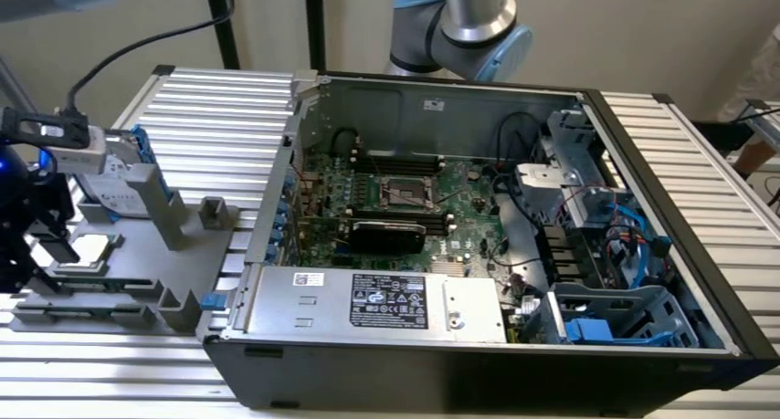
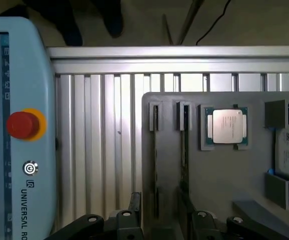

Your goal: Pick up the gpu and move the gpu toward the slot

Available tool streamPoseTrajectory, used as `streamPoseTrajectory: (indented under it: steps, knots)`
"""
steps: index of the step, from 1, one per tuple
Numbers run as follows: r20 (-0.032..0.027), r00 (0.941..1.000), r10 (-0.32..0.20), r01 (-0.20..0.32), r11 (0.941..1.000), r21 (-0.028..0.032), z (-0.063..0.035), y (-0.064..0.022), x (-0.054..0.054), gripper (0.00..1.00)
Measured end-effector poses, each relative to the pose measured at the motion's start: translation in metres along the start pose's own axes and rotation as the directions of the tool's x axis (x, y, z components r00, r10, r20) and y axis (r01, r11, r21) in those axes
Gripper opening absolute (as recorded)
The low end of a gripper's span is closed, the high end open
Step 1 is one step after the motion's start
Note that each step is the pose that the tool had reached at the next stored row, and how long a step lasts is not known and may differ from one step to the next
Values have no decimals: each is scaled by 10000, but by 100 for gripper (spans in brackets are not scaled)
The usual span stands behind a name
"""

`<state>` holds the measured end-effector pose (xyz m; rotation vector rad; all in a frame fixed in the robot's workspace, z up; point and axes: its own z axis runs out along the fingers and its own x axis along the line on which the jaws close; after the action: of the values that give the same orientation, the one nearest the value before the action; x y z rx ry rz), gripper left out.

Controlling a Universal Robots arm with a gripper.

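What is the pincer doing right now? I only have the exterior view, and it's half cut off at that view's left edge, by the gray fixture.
Observer: In the wrist view the pincer is open, with nothing between its jaws.
Operator: What lies beneath it?
Observer: The gray fixture. Two thin memory sticks in holders on it run out from under the pincer, and the CPU chip sits in a pocket beside their far ends.
Operator: Anything close by that I can't see?
Observer: A teach pendant with a red button lies on the ribbed table, apart from the fixture.
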<state>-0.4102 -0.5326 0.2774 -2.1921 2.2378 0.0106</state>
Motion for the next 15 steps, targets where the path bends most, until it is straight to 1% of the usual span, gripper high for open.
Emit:
streamPoseTrajectory:
  steps: [15]
  knots:
    - [0, 9998, -198, 198, 9998, 4, 271, 2, 54, 42]
